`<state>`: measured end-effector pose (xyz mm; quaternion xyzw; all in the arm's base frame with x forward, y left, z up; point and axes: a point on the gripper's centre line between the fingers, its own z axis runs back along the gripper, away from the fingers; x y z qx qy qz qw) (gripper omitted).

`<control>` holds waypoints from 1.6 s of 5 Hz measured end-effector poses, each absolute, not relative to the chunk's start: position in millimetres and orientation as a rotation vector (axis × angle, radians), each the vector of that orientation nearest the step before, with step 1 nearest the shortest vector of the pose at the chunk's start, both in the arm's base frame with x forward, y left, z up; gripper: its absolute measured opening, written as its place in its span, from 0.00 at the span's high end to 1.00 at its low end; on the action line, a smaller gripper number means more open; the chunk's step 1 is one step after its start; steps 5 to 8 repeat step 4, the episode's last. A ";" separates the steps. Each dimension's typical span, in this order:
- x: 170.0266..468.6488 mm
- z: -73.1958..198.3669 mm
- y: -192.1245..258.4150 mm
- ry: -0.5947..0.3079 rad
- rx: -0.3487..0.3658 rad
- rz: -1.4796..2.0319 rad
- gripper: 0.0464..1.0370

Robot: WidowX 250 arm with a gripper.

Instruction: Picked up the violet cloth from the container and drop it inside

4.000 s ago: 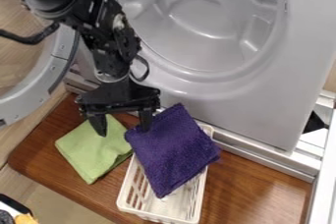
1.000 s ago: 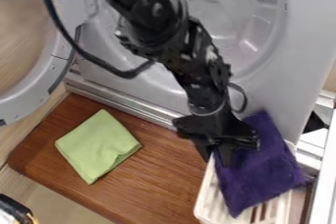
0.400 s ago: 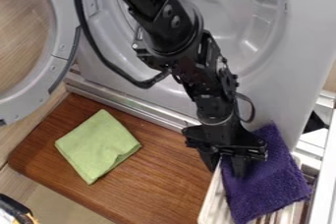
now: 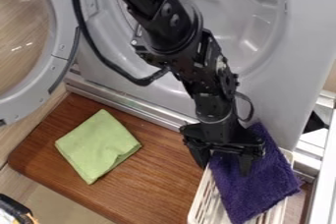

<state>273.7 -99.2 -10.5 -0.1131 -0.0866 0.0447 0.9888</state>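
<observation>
The bottom edge cuts off your white basket [image 4: 200, 204], and the violet cloth [image 4: 259, 188] hides much of its inside. At your left edge, the round door [image 4: 54, 63] is cropped.

Laundry area, or mock-up of one. Grey front-loading machine [image 4: 295, 56], round door [image 4: 66, 39] swung open, wide moulded drum [image 4: 253, 24]. White slatted plastic basket [image 4: 196, 208] before it, violet cloth [image 4: 266, 183] on top, folded green cloth [image 4: 98, 144] on wooden desk [image 4: 154, 181]. Home or lab room: hard to tell from such tight framing.
</observation>
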 end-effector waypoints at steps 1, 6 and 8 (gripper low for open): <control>274.5 -6.0 -97.8 -0.184 -0.221 0.093 0.04; 269.6 48.5 -73.1 -0.300 -0.019 0.099 0.04; 269.6 48.5 -73.1 -0.300 -0.019 0.099 0.04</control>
